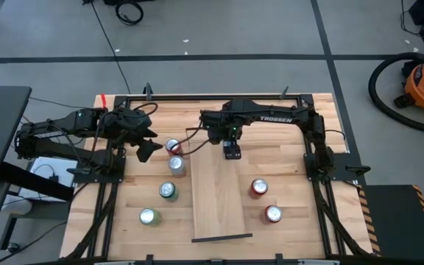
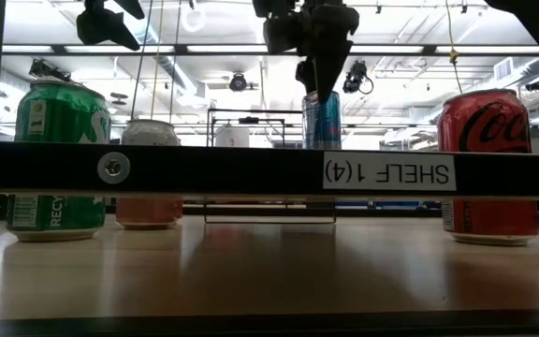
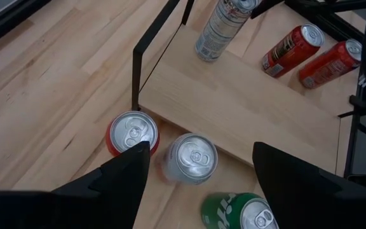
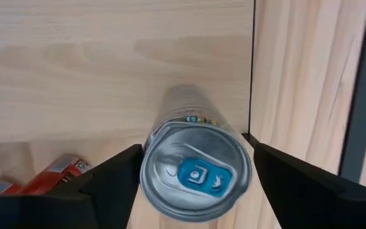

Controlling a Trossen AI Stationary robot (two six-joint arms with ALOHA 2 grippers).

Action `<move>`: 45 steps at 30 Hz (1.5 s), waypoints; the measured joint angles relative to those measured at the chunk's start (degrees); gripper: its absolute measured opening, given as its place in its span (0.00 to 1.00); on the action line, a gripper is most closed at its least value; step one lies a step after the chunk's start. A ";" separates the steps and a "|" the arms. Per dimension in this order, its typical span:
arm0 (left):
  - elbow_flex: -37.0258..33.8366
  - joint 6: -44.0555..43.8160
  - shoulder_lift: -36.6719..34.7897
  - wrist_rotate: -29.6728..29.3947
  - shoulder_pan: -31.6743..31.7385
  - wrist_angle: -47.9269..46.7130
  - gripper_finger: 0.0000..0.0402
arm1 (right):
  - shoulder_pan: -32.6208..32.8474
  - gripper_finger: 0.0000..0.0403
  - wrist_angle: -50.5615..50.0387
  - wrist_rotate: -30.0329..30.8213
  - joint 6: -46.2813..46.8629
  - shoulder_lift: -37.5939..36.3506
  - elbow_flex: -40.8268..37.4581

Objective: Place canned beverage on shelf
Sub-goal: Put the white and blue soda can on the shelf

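A slim silver-and-blue can (image 4: 196, 172) stands upright on the far end of the shelf (image 1: 219, 199), close to its black wire rail (image 4: 254, 63). My right gripper (image 4: 196, 146) hangs over it pointing down, one finger on each side of the can's top. In the low view the near finger (image 2: 321, 75) covers the can's top, and the can's blue wall (image 2: 323, 122) shows below it. My left gripper (image 3: 202, 152) waits open and empty, raised over the table's left side above loose cans. My right gripper has the can's upper wall just below the rim (image 4: 143, 172) between its two fingers. It comes from above, with the fingers pointing down. The can is upright over the shelf's far end. A black bar in the low view hides its base.
Several loose cans stand on the slatted tabletop: a red-and-white one (image 1: 173, 146), a silver one (image 1: 177, 165) and two green ones (image 1: 168, 191) left of the shelf, two red ones (image 1: 259, 188) on its right. The shelf's middle and near end (image 1: 221, 221) lie bare.
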 joint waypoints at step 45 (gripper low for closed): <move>0.16 0.06 0.03 1.82 0.14 0.19 0.72 | 1.06 0.66 20.51 -6.60 10.77 0.09 4.39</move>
